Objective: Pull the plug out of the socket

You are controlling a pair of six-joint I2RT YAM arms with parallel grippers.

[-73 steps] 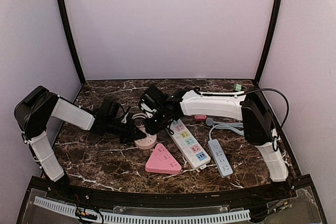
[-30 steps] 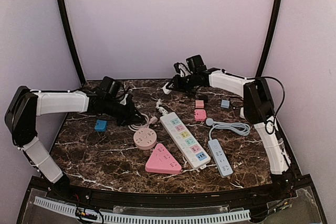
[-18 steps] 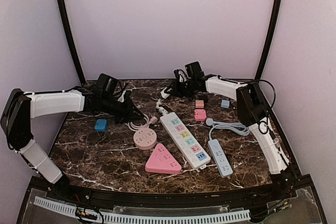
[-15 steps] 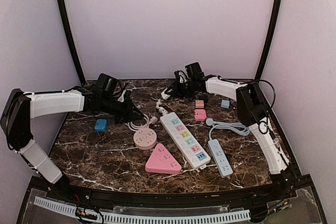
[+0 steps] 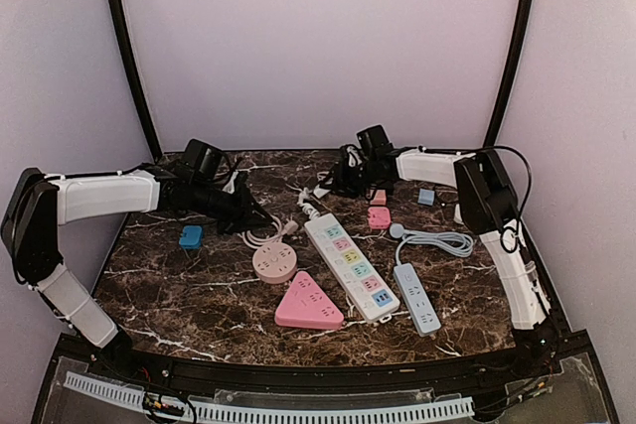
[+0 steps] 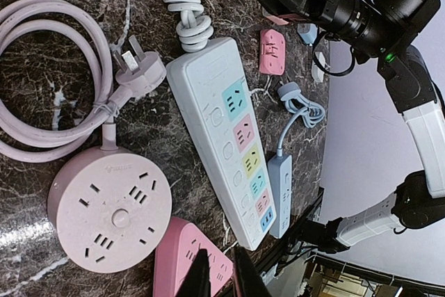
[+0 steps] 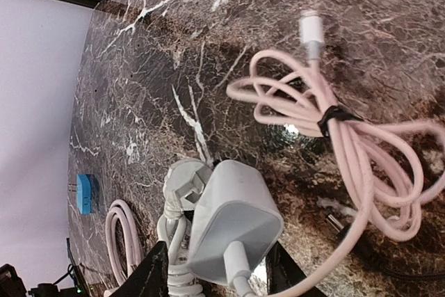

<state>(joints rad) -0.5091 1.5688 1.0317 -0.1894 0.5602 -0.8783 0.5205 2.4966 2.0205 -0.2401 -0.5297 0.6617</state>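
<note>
My right gripper (image 5: 343, 174) (image 7: 217, 279) is at the back of the table, opening around a white plug block (image 7: 233, 224) with a pale pink cable (image 7: 334, 130) coiled on the marble. The block hangs free of any socket, just above the white three-pin plug (image 7: 182, 182) of the long white power strip (image 5: 343, 263) (image 6: 222, 130). My left gripper (image 5: 253, 215) (image 6: 221, 279) is slightly open and empty, held over the pink triangular socket (image 5: 306, 303) (image 6: 174, 262) and the round pink socket (image 5: 274, 263) (image 6: 111, 210).
A grey-blue power strip (image 5: 417, 297) with a coiled cord lies at the right. A small pink adapter (image 5: 379, 216), a blue adapter (image 5: 425, 197) and a blue block (image 5: 190, 236) lie around. The round socket's pink cord (image 6: 42, 81) coils at the left.
Both arms have pulled back from the sockets, the right carrying the white plug block to the back. In the last half second it shifted slightly right and down; the left arm held still.
</note>
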